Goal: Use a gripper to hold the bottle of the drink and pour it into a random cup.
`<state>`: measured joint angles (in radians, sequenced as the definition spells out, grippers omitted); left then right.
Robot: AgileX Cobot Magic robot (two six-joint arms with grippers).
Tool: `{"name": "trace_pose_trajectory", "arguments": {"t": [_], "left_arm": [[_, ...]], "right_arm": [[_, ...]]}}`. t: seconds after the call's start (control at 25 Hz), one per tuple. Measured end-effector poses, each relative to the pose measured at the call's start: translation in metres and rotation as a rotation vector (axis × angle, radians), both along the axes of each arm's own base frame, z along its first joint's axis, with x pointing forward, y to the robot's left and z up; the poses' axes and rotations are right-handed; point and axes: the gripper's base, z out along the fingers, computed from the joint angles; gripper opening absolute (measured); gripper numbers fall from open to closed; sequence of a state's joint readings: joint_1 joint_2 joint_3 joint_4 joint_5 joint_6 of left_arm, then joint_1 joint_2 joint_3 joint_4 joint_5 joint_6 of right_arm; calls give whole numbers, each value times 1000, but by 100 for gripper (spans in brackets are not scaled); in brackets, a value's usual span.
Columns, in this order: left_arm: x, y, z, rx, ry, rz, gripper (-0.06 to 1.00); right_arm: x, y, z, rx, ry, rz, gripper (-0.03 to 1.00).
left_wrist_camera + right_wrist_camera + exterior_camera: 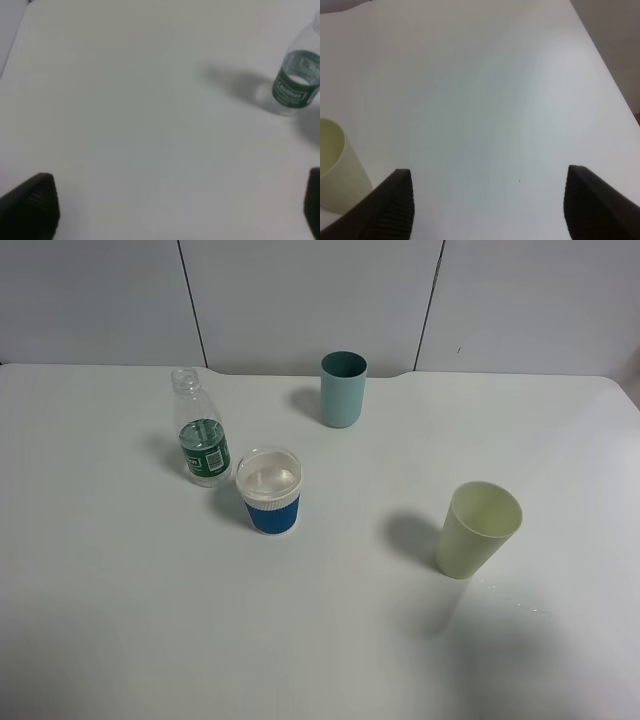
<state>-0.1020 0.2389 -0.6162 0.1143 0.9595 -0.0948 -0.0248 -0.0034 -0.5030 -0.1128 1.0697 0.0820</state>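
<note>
The clear bottle (202, 440) with a green label and no cap stands upright at the left of the white table. It also shows in the left wrist view (296, 81), far off. The blue and white paper cup (270, 490) stands just right of and in front of the bottle. Neither arm shows in the exterior view. My left gripper (175, 210) is open and empty, with fingertips (35, 200) at the frame's corners. My right gripper (490, 205) is open and empty over bare table.
A teal cylindrical cup (343, 388) stands at the back middle. A pale green tapered cup (477, 528) stands at the right; it shows beside my right gripper (335, 170). The table's right edge (610, 85) is close to the right gripper.
</note>
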Motion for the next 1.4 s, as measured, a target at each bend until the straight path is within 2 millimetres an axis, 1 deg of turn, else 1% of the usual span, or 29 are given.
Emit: {"name": "trace_pose_trajectory", "arguments": {"t": [0.08,0.24,0.52,0.72,0.92,1.24,1.4], "left_arm": [[-5,1,-1,1,-10,0,99],[-10,1,0,-4,-31,6,99],[-11,3,0,-2,-37,28,99],[-11,4,2,-4,-60,123,99],[-12,0,2,-46,-61,122,99],[-28,0,-7,-38,-17,133,99],[-33,0,-17,-38,-10,134,99]], "right_arm": [[0,0,0,0,0,0,63],[0,0,0,0,0,0,63],[0,0,0,0,0,0,63],[0,0,0,0,0,0,63],[0,0,0,0,0,0,63],[0,0,0,0,0,0,63],[0,0,0,0,0,0,63]]}}
